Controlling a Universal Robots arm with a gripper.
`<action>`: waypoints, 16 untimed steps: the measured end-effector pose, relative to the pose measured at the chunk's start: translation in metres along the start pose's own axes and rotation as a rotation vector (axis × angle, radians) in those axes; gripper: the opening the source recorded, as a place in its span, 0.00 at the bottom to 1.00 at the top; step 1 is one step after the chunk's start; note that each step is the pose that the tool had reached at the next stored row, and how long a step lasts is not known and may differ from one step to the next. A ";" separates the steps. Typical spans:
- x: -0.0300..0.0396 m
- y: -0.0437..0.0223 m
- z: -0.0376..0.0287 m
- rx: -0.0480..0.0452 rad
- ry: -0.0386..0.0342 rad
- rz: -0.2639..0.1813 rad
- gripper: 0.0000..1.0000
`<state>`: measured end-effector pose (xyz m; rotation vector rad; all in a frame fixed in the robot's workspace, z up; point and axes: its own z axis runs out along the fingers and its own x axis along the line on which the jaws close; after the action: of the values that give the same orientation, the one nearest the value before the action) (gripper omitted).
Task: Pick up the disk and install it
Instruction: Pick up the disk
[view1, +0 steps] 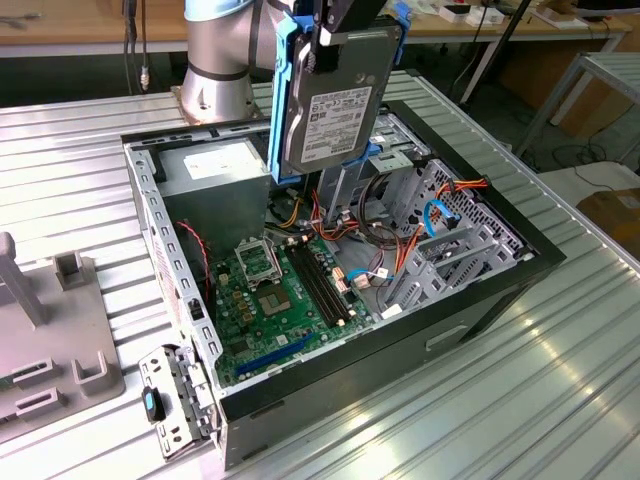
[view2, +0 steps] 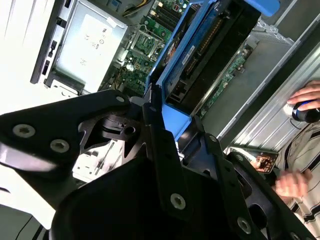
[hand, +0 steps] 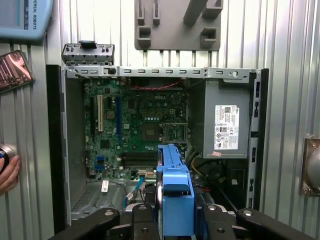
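Gripper (view1: 330, 38) holds disk (view1: 332, 112) upright above case (view1: 430, 345).

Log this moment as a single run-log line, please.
jaws: shut on disk | disk: upright, held above open computer case | install: not yet done

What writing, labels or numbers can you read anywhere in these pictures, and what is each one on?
White label on the disk, exterior view: printed lines and barcodes, too small to read.
White label on the power supply, first wrist view: several lines of print and symbols, too small to read.
Motherboard, first wrist view: small white markings, too small to read.
None of these can be quoted with confidence.
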<state>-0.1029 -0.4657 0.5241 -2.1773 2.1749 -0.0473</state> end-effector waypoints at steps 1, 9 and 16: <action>0.0000 0.0000 0.0000 0.0000 0.0000 0.000 0.37; 0.0000 0.0000 0.0001 0.0000 0.0000 0.000 0.37; 0.0000 -0.0068 0.0007 0.0000 0.0000 0.000 0.37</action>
<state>-0.0960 -0.4656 0.5239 -2.1773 2.1749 -0.0473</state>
